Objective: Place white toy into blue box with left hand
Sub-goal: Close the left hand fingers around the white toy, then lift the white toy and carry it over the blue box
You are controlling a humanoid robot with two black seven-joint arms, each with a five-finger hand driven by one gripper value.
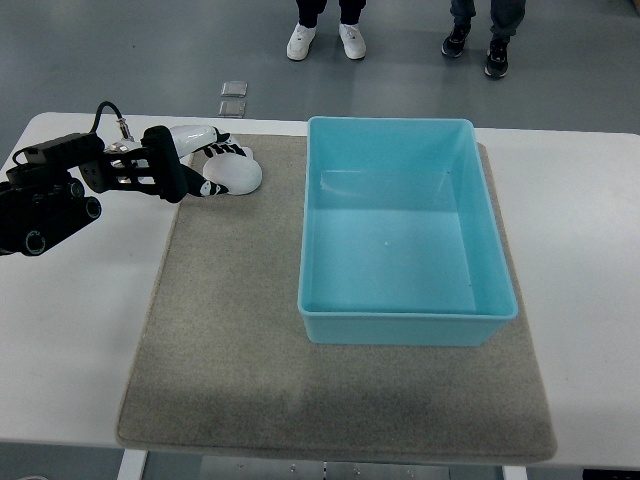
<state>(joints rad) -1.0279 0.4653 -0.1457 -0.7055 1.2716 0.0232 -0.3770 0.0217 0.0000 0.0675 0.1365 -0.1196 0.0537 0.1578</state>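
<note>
Top view, left hand point(205, 160) fingers curled around white toy point(232, 174), on mat's far-left corner, left of blue box point(405, 318)

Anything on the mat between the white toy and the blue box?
No. In the top view, only bare grey mat lies between the white toy, at the left hand, and the blue box.

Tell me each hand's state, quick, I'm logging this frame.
Left hand: fingers wrapped on the white toy, at the mat's far left corner.
Right hand: not in view.
</note>
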